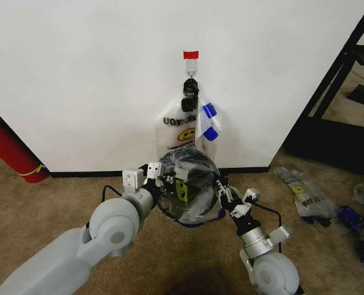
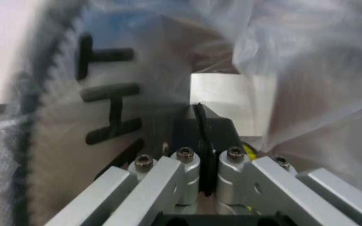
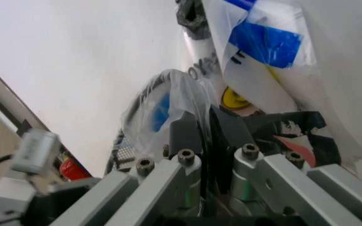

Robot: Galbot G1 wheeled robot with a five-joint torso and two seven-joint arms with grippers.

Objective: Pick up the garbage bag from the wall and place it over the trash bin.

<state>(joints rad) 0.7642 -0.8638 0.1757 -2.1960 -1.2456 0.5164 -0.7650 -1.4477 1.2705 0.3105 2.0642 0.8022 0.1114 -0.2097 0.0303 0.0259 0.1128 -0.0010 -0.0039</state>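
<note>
The matte white wall (image 1: 77, 74) fills the frame's upper half; smiley bags hang from its metal hook (image 1: 190, 78). Just below centre, the round black trash bin (image 1: 194, 212) already wears the garbage bag (image 1: 191, 184), thin, crinkled, translucent; the job looks nearly finished. The left claw (image 1: 160, 178) and right claw (image 1: 221, 190) each pinch film at the rim.

Thin glossy translucent plastic garbage bag (image 1: 188, 132), matt white painted wall (image 1: 77, 74), rough brown carpet floor (image 1: 59, 209), brushed metal end effector links.
</note>
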